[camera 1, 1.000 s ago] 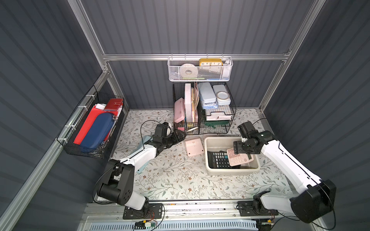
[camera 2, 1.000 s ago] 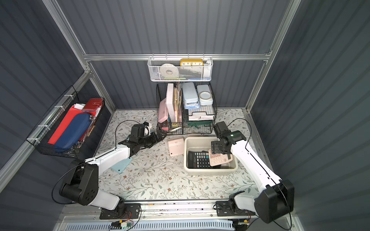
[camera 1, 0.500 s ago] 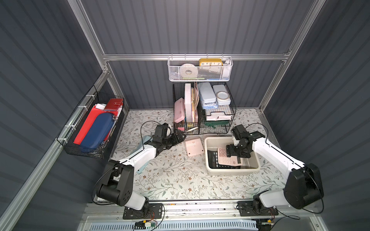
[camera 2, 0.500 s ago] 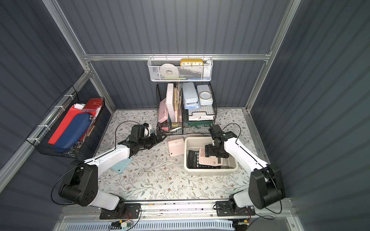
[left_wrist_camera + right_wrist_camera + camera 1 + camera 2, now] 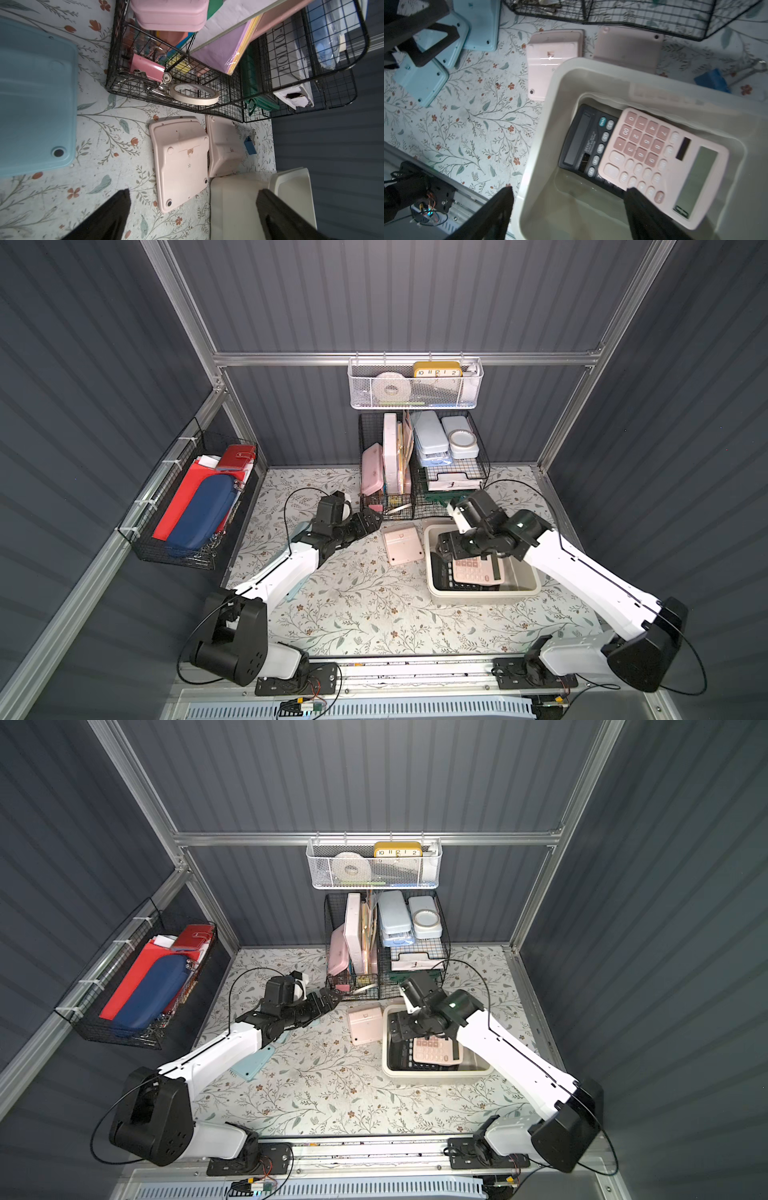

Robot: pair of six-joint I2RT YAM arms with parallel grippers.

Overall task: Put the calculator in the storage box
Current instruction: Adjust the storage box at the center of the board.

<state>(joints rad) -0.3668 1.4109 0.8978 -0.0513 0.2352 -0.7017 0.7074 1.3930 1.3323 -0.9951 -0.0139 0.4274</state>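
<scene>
**Floral table mat (image 5: 365, 605): pink calculator (image 5: 662, 164) in the storage box (image 5: 482, 599), right gripper (image 5: 451, 545) spread above it**

Nearest you, the mat runs bare along the front edge. Just past it, on your right, stands the storage box. The pink calculator lies inside it, keys up, and partly overlaps a black calculator (image 5: 581, 141) that also sits in the tub.

Your right gripper hangs over the box's far left corner, its jaws wide apart with nothing between them. The pink calculator lies below it, toward the nearer side. In the right wrist view one fingertip (image 5: 643, 214) overlaps the calculator's keypad edge, and you cannot tell whether it touches.

Just left of the box a face-down pink calculator (image 5: 182, 158) lies on the mat. A second face-down pink calculator (image 5: 224, 145) lies just beyond it. Your left gripper (image 5: 372, 518) hovers near these, jaws spread wide and empty. A pale blue calculator (image 5: 253, 1063) lies under that arm.

At the back stand the black wire baskets (image 5: 386, 506). A white mesh basket (image 5: 415, 389) hangs on the wall rail above them.
</scene>
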